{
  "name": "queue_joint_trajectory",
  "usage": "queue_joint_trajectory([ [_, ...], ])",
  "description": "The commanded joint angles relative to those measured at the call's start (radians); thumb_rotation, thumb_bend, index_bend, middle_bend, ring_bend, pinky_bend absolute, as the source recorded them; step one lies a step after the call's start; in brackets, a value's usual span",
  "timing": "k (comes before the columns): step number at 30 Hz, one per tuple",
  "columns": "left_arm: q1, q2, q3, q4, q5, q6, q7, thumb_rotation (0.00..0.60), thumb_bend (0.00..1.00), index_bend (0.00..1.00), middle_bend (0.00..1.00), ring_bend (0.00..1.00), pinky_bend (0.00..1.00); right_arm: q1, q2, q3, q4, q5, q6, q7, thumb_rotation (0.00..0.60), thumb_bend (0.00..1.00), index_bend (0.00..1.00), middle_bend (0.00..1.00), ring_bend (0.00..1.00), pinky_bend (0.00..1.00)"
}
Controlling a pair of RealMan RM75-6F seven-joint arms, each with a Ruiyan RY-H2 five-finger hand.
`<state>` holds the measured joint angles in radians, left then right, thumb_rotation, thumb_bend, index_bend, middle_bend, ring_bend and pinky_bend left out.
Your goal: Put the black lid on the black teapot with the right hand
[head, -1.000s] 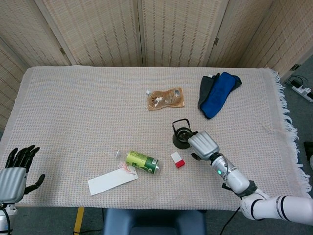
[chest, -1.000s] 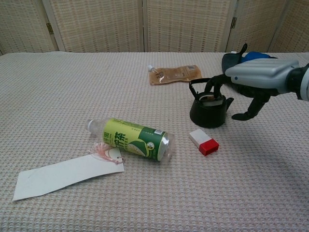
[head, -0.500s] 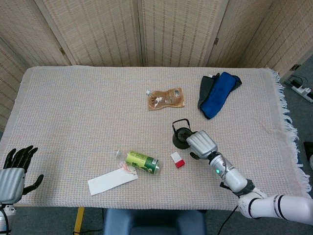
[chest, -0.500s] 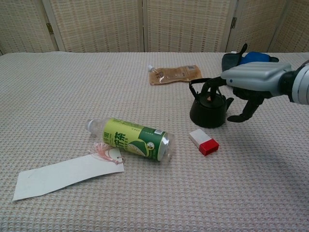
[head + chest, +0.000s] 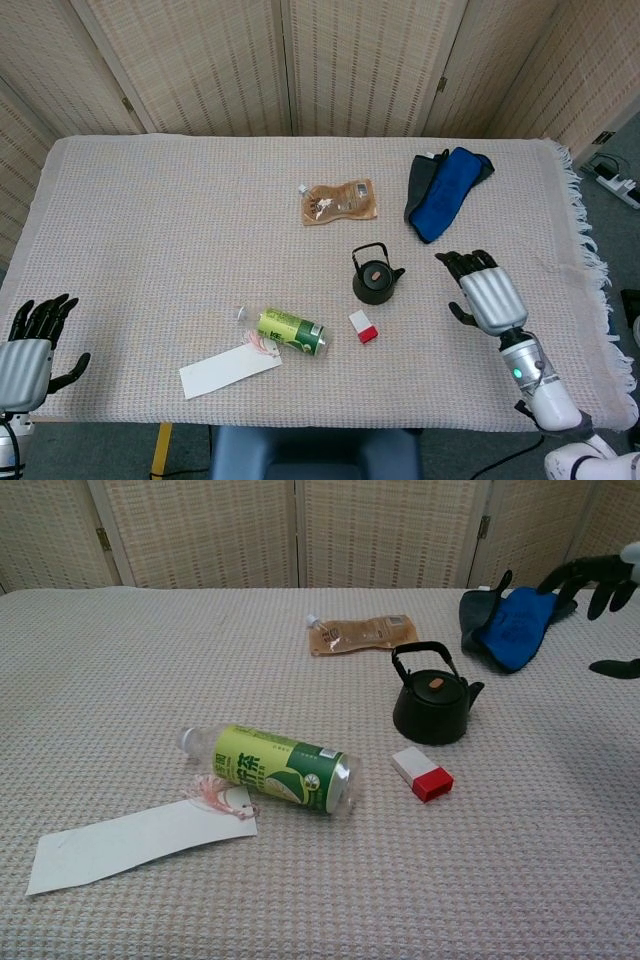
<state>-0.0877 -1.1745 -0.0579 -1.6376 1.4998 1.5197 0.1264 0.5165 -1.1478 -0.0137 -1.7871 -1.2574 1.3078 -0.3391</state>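
The black teapot (image 5: 375,279) (image 5: 433,707) stands upright right of the table's middle, handle raised. The black lid (image 5: 434,685) with a small brown knob sits on its top. My right hand (image 5: 484,290) is to the right of the pot, apart from it, fingers spread and holding nothing; in the chest view only its dark fingers (image 5: 596,577) show at the right edge. My left hand (image 5: 32,342) hovers over the table's near left corner, fingers apart and empty.
A green-labelled bottle (image 5: 274,767) lies on its side beside a white paper strip (image 5: 135,842). A red and white box (image 5: 421,773) sits just in front of the teapot. A brown pouch (image 5: 339,201) and blue and dark cloths (image 5: 446,190) lie further back.
My right hand has let go over the teapot and swung away to the right. The lid now sits on the pot. The left hand has hardly moved.
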Motion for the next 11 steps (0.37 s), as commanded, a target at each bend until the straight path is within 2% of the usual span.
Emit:
queue_joint_trajectory([
  [1,-0.002,-0.015,-0.011,-0.006,-0.011,0.006,0.024,0.600,0.28,0.09,0.06,0.06,0.01,-0.132,0.022,-0.040,0.032,-0.084,0.150,0.083,0.600,0.34,0.08,0.09,0.09,0.00],
  [8,-0.010,-0.025,-0.012,-0.014,-0.003,0.004,0.031,0.600,0.28,0.09,0.06,0.06,0.01,-0.277,0.058,-0.071,0.034,-0.149,0.298,0.143,0.600,0.33,0.07,0.08,0.07,0.00],
  [11,-0.011,-0.030,-0.012,-0.010,0.002,0.007,0.028,0.600,0.28,0.09,0.06,0.06,0.01,-0.320,0.060,-0.082,0.037,-0.162,0.322,0.151,0.600,0.33,0.07,0.08,0.07,0.00],
])
